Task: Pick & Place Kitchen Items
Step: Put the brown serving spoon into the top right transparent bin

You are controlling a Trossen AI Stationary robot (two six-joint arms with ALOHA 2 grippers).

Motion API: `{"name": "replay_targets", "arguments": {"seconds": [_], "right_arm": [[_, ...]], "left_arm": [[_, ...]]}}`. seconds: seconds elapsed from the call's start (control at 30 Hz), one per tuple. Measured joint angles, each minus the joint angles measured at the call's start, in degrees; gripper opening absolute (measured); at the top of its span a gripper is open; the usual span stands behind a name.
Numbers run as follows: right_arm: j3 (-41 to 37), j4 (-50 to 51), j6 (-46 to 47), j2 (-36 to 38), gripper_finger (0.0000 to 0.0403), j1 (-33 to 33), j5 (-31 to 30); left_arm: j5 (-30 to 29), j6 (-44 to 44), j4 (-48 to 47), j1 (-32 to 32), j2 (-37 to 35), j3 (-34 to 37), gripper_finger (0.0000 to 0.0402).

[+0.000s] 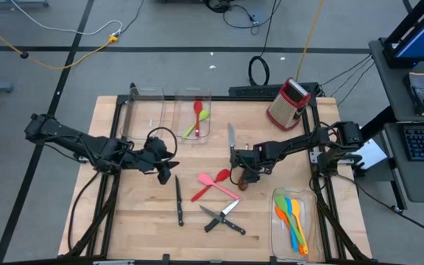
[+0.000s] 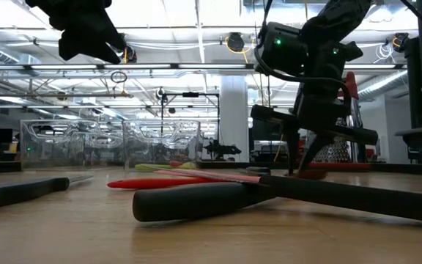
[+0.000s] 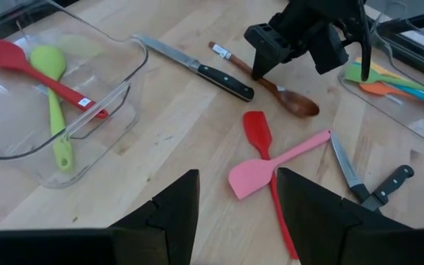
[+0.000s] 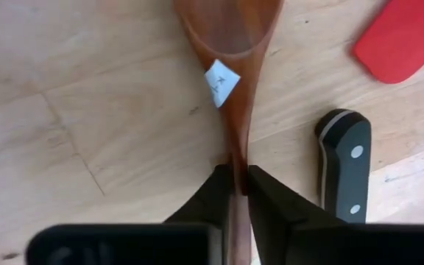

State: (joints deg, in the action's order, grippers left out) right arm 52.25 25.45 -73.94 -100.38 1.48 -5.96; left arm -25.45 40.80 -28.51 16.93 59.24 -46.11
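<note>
Right gripper [image 4: 238, 184] down at mid-table, fingers clamped on the thin handle of the brown wooden spoon [image 4: 230, 44], lying flat on the table [image 1: 124, 213] just beside a black-handled knife [image 4: 343, 177]. Left gripper [image 3: 234, 213] hovering above the table's left-centre, fingers apart, empty.
</note>
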Motion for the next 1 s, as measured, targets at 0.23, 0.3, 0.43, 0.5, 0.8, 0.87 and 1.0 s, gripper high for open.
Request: {"name": "replay_targets", "arguments": {"seconds": [0.23,0.3,0.43,0.5,0.8,0.87,1.0], "right_arm": [[-0.7,0.2,3.0,0.0,0.0024,0.2,-2.1],[-0.7,0.5,3.0,-0.1,0.0026,0.2,-3.2],[-0.7,1.8,3.0,0.2,0.002,1.1,-4.4],[-0.7,2.3,3.0,0.8,0.0019,1.9,-4.6],[-1.1,6.0,9.8,8.3,0.0019,4.6,-2.9],[-1.0,6.9,11.9,10.6,0.0019,4.7,-3.0],[-0.9,9.2,18.4,14.3,0.0019,4.7,-1.3]], "left_arm": [[0.0,0.0,0.1,0.0,0.0,0.0,0.0186],[0.0,0.0,0.3,0.0,0.0,0.0,0.0186],[1.1,-0.5,1.7,0.0,0.0,0.0,0.0186],[2.8,-1.2,2.6,0.0,0.0,0.0,0.0186],[7.0,-1.0,7.3,0.0,0.0,0.0,0.0186],[6.9,-1.0,9.1,0.0,0.0,0.0,0.0186],[5.7,-1.3,13.6,0.0,0.0,0.0,0.0186]]}}
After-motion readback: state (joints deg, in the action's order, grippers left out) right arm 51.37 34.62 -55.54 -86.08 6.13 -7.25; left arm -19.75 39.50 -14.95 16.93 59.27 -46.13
